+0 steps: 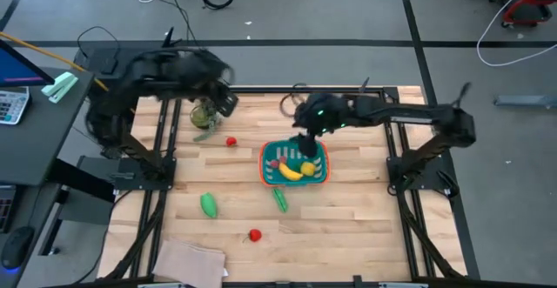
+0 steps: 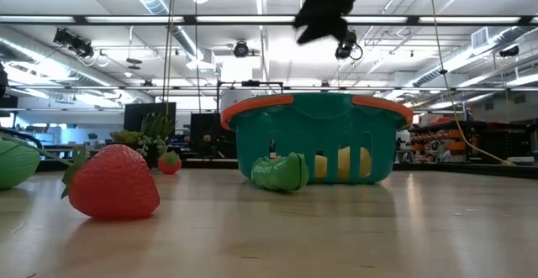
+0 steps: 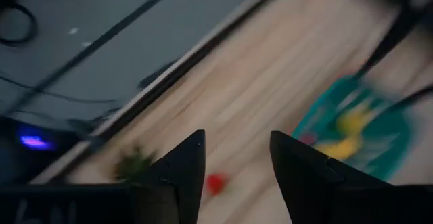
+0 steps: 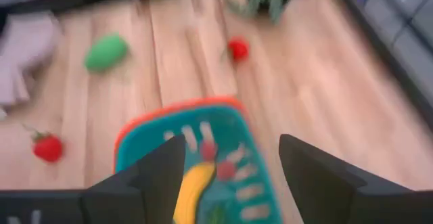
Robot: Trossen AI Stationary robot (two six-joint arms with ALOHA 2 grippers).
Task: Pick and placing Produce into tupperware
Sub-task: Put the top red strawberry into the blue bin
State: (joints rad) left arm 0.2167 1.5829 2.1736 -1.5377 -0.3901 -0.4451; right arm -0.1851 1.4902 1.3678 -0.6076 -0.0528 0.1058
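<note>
The teal basket with the orange-red rim (image 1: 265,168) (image 2: 277,135) (image 4: 128,149) stands mid-table and holds a yellow banana (image 1: 290,172) (image 4: 193,187), a yellow chunk (image 1: 309,168) and small red pieces (image 4: 208,149). My right gripper (image 1: 306,144) (image 4: 230,163) hangs open and empty above the basket. A green pod (image 1: 280,199) (image 2: 282,173) lies against the basket's near wall. On the table lie a green piece (image 1: 209,204) (image 4: 106,53), a strawberry (image 1: 255,234) (image 2: 113,181) and a red piece (image 1: 231,142) (image 3: 215,183). My left gripper (image 1: 228,101) (image 3: 237,163) is partly open, raised by the far edge.
A spiky green potted plant (image 1: 204,114) (image 3: 134,162) stands near the far edge under my left arm. A tan cloth (image 1: 191,257) lies at the near left corner. Bare wood (image 1: 348,227) lies near and right of the basket.
</note>
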